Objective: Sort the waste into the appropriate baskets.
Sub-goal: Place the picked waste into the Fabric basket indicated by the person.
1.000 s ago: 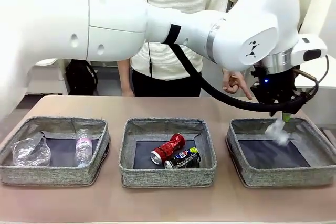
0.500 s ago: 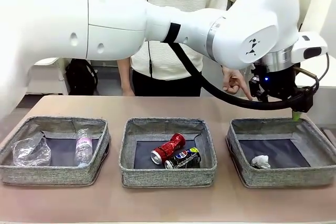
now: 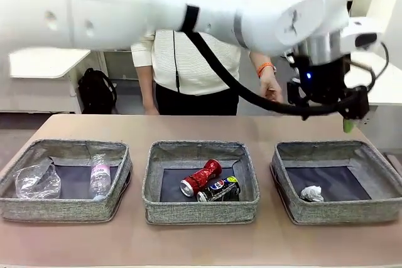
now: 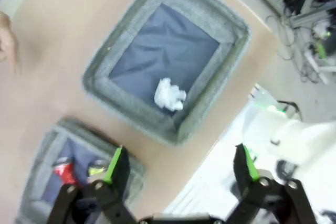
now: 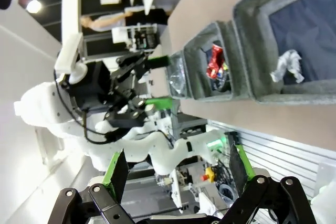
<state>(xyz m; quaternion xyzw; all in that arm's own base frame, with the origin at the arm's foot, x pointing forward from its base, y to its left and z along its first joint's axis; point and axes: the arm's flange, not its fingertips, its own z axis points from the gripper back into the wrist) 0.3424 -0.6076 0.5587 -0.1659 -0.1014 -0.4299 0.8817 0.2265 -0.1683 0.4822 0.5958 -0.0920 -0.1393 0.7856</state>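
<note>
The left tool (image 4: 178,169) hangs with its green pads spread wide apart and nothing between them. A second ago it was low over the right-hand basket (image 3: 286,202) with a blur of white paper dropping from it. Now it has lifted and drawn back toward the person's side (image 3: 342,114), and the paper ball (image 3: 311,193) lies directly below and ahead of it, on the dark bottom near the basket's front wall. The left wrist view shows the same: the ball (image 4: 169,94) is at rest inside the basket (image 4: 231,24), well clear of the pads.

So the drop is done. Further off to the tool's side, the middle basket (image 3: 200,213) holds the red can (image 3: 201,177) and the black can (image 3: 220,189), touching each other. The far basket (image 3: 63,210) holds the plastic cup (image 3: 36,181) and the small bottle (image 3: 99,176).

The right tool (image 5: 178,174) is also spread apart and empty, held up off the counter (image 3: 201,243).

No waste is visible outside the baskets, so the sorting looks finished. The person's hand (image 3: 271,89) hangs beyond the counter, just behind the left tool.
</note>
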